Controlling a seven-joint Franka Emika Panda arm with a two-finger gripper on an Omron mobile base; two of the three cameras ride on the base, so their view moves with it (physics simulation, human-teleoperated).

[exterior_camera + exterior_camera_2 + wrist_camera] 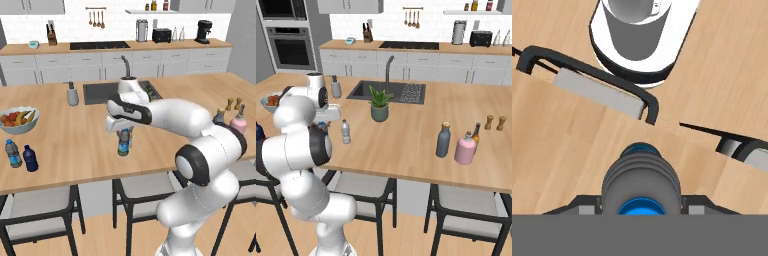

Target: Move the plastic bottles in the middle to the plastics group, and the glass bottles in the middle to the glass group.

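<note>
My gripper point(123, 133) is shut on a small water bottle with a blue label point(123, 145), held upright just above the counter's near side. From the hand view the same bottle point(640, 182) sits between my gripper point(641, 203) fingers. The clear-whitish bottle point(345, 132) stands on the counter just beside it. At the far left stand the plastics group: a blue-label bottle point(13, 153) and a navy bottle point(30, 158). The slate-grey bottle point(443, 140) stands close beside the pink bottle point(465, 148) on the right.
A fruit bowl point(19, 119) sits behind the plastics group, with a soap dispenser point(73, 94) by the sink point(100, 92). A potted plant point(379, 104) stands mid-counter. Two brown shakers point(495, 122) are behind the pink bottle. Chairs point(40, 200) line the near edge.
</note>
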